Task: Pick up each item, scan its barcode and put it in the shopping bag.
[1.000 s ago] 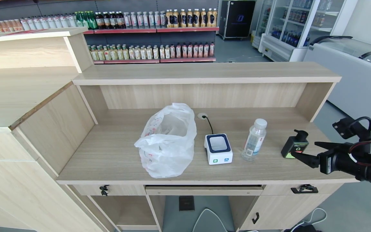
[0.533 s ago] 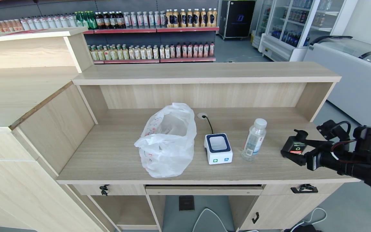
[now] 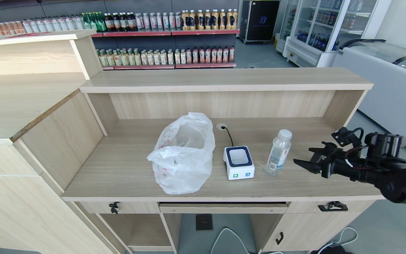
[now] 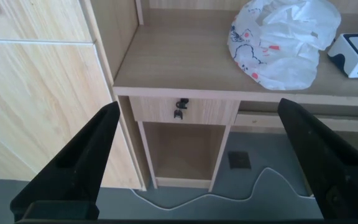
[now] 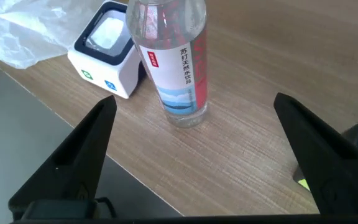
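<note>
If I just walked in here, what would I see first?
Probably the big crinkly white shopping bag in the middle of the wooden counter. Right of it sit the little white scanner and a clear water bottle, with the robot's right gripper open beside the bottle.
</note>
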### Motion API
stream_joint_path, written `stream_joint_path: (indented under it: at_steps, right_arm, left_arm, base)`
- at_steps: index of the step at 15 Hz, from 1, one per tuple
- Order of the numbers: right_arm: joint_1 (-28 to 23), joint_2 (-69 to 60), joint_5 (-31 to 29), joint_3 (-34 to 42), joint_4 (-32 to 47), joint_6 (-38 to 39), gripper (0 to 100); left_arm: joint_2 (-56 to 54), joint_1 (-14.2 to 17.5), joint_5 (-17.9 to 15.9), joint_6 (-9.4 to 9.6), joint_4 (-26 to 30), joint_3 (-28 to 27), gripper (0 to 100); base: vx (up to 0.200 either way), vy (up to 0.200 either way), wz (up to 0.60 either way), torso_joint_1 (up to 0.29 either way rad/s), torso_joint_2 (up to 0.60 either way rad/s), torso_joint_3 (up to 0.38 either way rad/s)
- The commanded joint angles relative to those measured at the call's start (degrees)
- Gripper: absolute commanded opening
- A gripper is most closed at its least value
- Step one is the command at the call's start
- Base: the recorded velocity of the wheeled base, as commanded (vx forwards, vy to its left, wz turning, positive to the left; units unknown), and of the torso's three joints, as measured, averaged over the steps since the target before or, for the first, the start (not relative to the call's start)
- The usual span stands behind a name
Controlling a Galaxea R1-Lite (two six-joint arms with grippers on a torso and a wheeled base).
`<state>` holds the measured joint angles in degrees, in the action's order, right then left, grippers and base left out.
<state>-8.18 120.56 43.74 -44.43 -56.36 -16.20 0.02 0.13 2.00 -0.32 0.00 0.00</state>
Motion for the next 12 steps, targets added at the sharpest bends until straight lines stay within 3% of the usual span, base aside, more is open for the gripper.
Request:
stream_joint_path:
  at_steps: [1,12]
  right_arm:
    - [1.3,2.3,1.7,-2.4,0.3,0.6,100]
    - [4.6,10.8,5.7,-12.7,0.5,1.4,100]
  left_arm:
    - [0.0,0.0,0.0,-0.03,0.0,0.0,100]
    - [0.0,0.0,0.0,-0.03,0.0,0.0,100]
  base:
    - [0.000,0.000,0.00,0.000,0.00,0.000]
    - [0.000,0.000,0.00,0.000,0.00,0.000]
